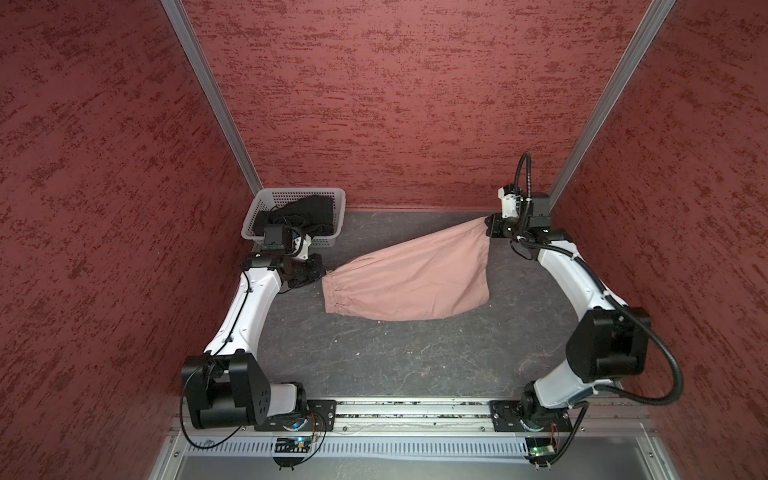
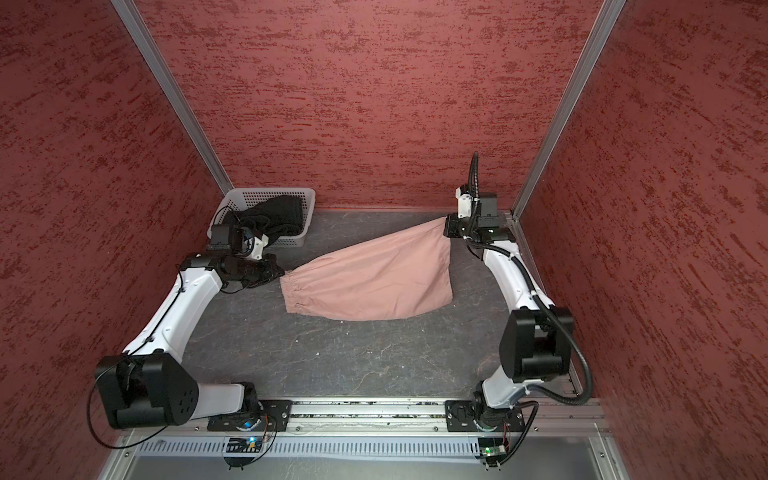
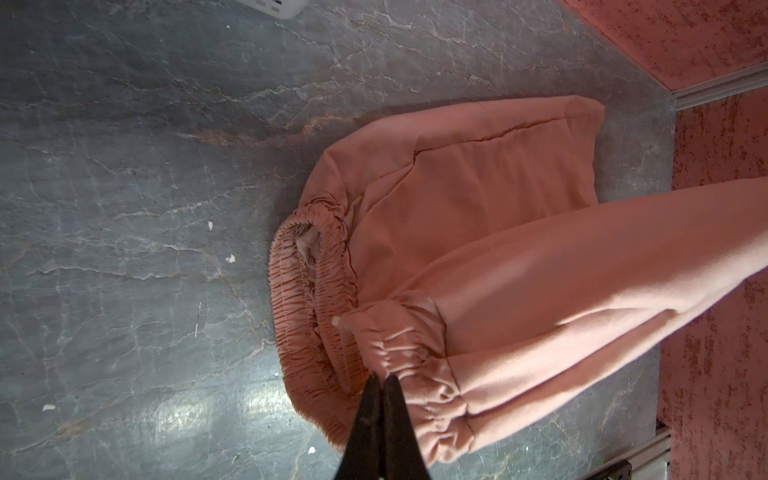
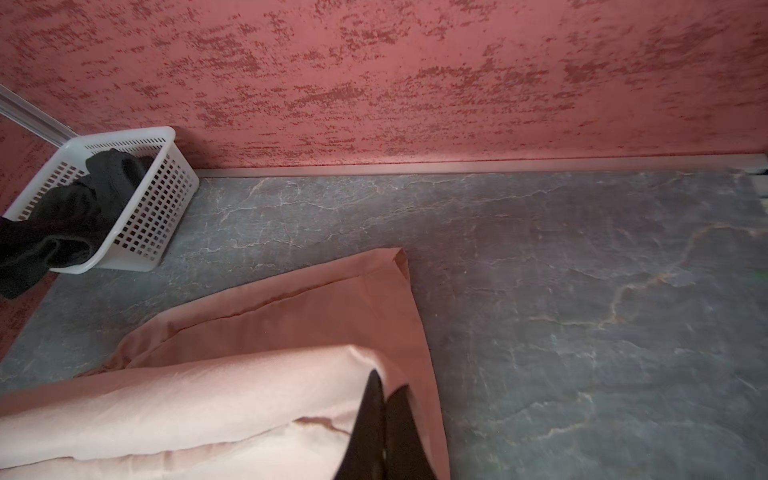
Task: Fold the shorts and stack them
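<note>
And here we have the dusty pink thin cloth shorts strung between both arms across the far half of the grey stone-patterned tabletop! The left gripper has its jaws pinched tight on a corner of the gathered elastic waistband, over on the left. The right gripper is clamped just as firmly on a hem corner at the far right, close to the back wall. The far edge of the cloth runs taut and raised between the two claws, while the near edge sags and rests on the table. In the far left corner, the black cloth shorts sit bunched in the white perforated plastic basket, spilling over its rim, just beyond the left wrist. By my reading this is the spreading step, getting the pink pair flat before any fold. To do it well, both arms want to come down together, holding that tension so the top edge lands straight, because right now it slants, with the right side farther back than the left. Watch the waistband: the left wrist view shows it doubled and curled open, so a gentle tug to the left should square it. Release only once the fabric lies flat, or wrinkles get folded in.
</note>
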You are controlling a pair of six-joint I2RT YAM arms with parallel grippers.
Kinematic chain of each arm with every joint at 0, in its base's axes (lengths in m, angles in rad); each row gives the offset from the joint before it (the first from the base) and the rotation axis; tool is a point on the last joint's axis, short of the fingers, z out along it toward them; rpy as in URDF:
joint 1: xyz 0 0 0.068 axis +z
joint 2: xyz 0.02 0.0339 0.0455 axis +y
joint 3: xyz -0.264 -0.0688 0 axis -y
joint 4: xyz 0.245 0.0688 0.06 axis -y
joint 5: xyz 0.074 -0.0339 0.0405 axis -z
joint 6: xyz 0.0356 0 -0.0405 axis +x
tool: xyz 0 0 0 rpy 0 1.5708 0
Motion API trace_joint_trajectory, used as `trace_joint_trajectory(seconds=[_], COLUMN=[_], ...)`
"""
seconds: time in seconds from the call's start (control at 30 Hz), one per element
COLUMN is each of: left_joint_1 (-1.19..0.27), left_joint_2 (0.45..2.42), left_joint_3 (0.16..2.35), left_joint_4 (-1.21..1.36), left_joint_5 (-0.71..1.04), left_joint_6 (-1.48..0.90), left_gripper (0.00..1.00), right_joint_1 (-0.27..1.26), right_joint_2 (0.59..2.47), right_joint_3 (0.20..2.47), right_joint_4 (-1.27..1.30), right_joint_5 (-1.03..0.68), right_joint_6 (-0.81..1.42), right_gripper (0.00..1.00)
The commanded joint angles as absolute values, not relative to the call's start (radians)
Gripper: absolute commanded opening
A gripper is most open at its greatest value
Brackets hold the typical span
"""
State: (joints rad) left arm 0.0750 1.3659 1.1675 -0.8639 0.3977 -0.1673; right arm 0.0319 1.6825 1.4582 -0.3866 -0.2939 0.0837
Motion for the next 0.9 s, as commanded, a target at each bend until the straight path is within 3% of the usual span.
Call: trace_joint_trajectory(seconds=[0.0,0.43,0.53,0.57,0.6,0.63,0.67,0.8,0.87], left_joint_1=[0.105,0.143,0.157,0.161,0.161,0.162,0.165,0.180,0.182], left_joint_2=[1.415,1.596,1.629,1.645,1.662,1.673,1.686,1.683,1.650], left_joint_3=[1.199,1.184,1.155,1.151,1.153,1.153,1.159,1.209,1.240], left_joint_4=[-0.828,-0.724,-0.657,-0.639,-0.624,-0.613,-0.606,-0.606,-0.612], left_joint_5=[0.342,0.250,0.252,0.253,0.261,0.264,0.262,0.306,0.319], left_joint_6=[-0.153,-0.173,-0.173,-0.171,-0.163,-0.156,-0.156,-0.167,-0.177], left_gripper=[0.00,0.00,0.00,0.09,0.45,0.98,0.99,0.99,0.99], right_joint_1=[0.025,0.057,0.057,0.057,0.057,0.057,0.057,0.060,0.060], right_joint_2=[1.793,2.257,2.301,2.312,2.320,2.326,2.330,2.297,2.233], right_joint_3=[1.577,1.982,2.001,2.002,2.003,2.001,2.002,1.976,1.902], right_joint_4=[-0.362,-0.491,-0.474,-0.467,-0.463,-0.462,-0.462,-0.463,-0.436], right_joint_5=[-0.270,-0.237,-0.238,-0.239,-0.239,-0.239,-0.236,-0.251,-0.272], right_joint_6=[0.045,0.022,0.035,0.038,0.041,0.043,0.045,0.046,0.050], right_gripper=[0.00,0.00,0.14,0.18,0.26,0.35,0.44,0.51,0.61])
